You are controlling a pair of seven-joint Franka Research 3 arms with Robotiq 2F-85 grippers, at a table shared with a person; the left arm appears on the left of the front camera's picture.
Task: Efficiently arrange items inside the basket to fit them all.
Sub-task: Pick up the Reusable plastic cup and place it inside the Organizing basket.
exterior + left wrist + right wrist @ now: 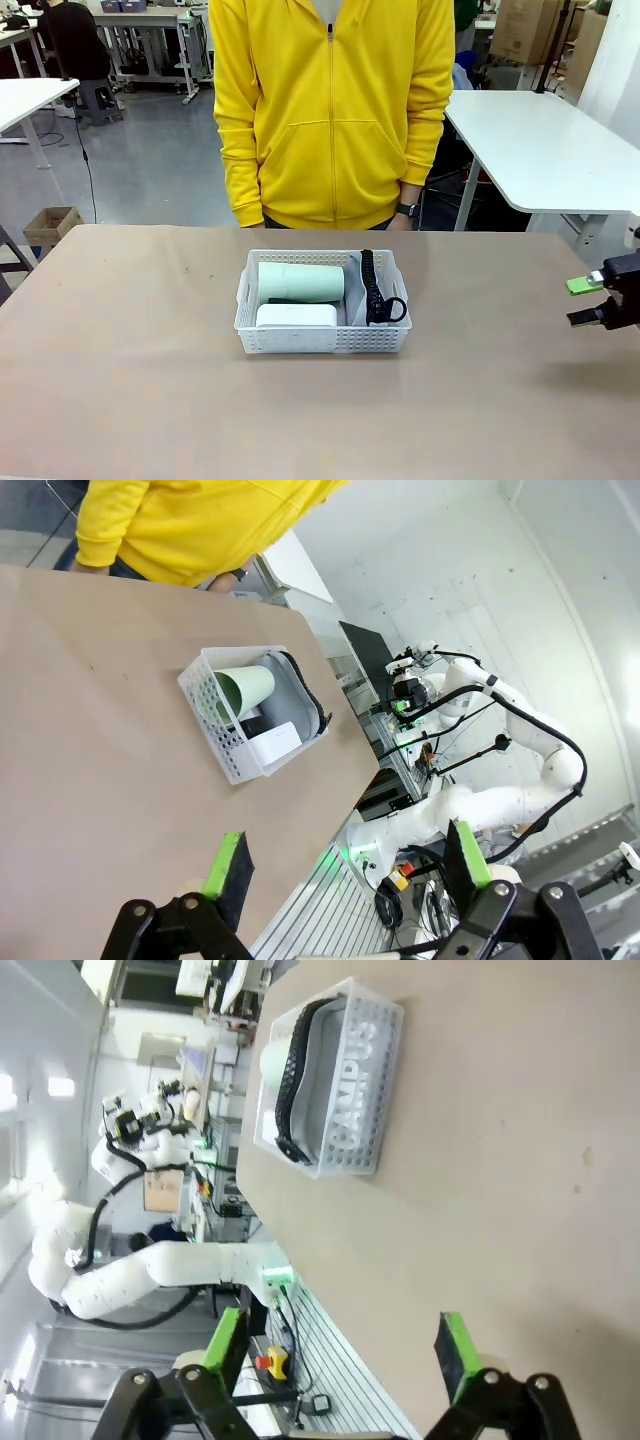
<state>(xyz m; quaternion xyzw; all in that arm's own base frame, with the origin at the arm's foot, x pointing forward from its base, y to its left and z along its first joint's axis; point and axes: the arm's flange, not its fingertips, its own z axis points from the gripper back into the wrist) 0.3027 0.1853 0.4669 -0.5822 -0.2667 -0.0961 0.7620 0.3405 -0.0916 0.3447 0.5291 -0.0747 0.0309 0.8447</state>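
**benchlurker:** So where are you with the packing job? Walk me across it, left to right.

**me:** Starting on my left: my left tool [345, 875] hangs over the bare counter [120, 350] with its green pads spread wide apart, nothing between them. The basket [322, 338] sits mid-counter, just in front of the person in the yellow hoodie [330, 110]. Inside, on its left side, the pale green cup [300, 281] lies on its side toward the back, and the small white box [296, 316] sits right in front of it, against the near wall. On the basket's right side the grey pouch [345, 1090] stands on edge along the wall, "CAMPUS" readable on the lattice, with its black strap [375, 290] draped along the top. Over at the counter's right edge is my right tool [592, 302], also spread open and holding nothing.

**benchlurker:** So basically done?

**me:** I'd say nearly, maybe fully. Cup, box and pouch are all in, nothing on the counter outside the basket. There's something dark tucked under the cup in my left wrist camera, which may be the stapler, but I can't tell for sure.

**benchlurker:** How does the basket itself look?

**me:** Shallow, white, perforated sides, rolled rim, sitting flat. The contents fill it pretty snugly; the cup and strap poke a bit above the rim.
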